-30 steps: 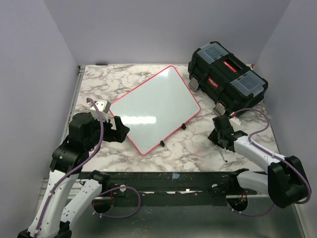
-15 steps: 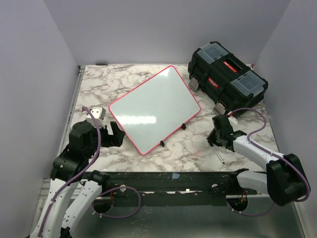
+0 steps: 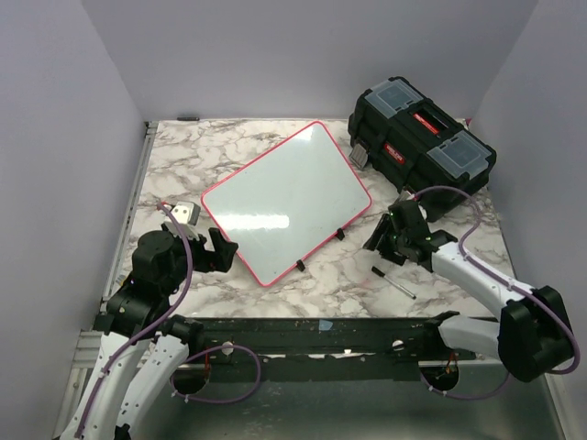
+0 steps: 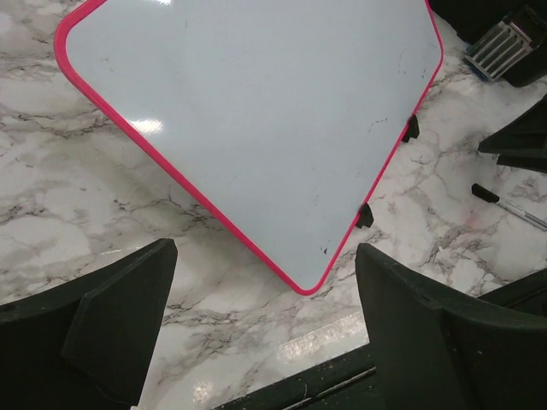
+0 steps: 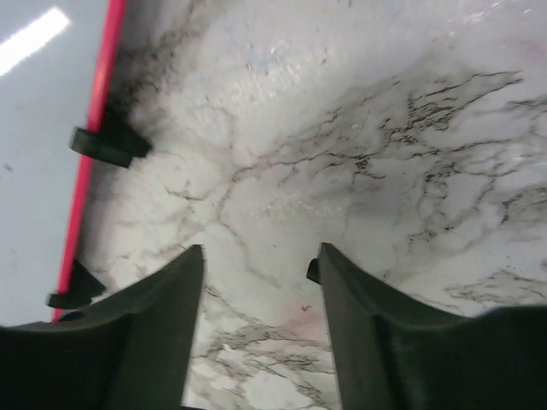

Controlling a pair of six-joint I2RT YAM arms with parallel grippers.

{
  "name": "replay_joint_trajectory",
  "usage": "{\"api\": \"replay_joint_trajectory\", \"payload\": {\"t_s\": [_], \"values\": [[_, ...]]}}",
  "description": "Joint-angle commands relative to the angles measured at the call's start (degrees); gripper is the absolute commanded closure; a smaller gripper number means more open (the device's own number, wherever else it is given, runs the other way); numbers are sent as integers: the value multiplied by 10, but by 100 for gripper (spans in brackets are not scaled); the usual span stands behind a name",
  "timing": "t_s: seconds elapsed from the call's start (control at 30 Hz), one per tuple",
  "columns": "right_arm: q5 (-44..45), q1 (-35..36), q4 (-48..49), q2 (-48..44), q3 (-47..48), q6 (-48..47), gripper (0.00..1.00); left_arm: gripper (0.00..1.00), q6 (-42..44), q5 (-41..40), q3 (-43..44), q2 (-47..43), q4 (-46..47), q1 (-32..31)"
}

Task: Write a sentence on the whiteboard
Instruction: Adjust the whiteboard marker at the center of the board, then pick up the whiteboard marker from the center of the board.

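Top external view, count taken: one flat white rectangular whiteboard [image 3: 286,197] with a red-pink rim lies askew at the middle of the marbled surface [image 3: 183,156]. It carries two small black clips [image 3: 340,234] on its near right edge, and one thin black-capped marker pen [image 3: 394,280] lies loose to its right. One black plastic toolbox [image 3: 420,147] with grey latches stands just beside the board's far right corner, lid shut, contents hidden. Two arms: left pincer [image 3: 220,252] released wide and empty at the board's near corner; right pincer [image 3: 378,245] released and empty beside the pen.
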Motion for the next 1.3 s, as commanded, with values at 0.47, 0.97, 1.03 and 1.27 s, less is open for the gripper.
{"api": "replay_joint_trajectory", "payload": {"t_s": [0.47,0.97,1.03,1.27], "values": [[158,0,-248,-137,3,300,0,12,6,32,-5,-2,23,-6],[93,0,-240,-90,-39,405,0,12,5,22,-5,-9,19,-13],[102,0,-232,-85,-41,409,0,12,5,21,-6,-10,18,-14],[148,0,-203,-60,-48,406,14,12,5,15,-6,-9,17,-21]]}}
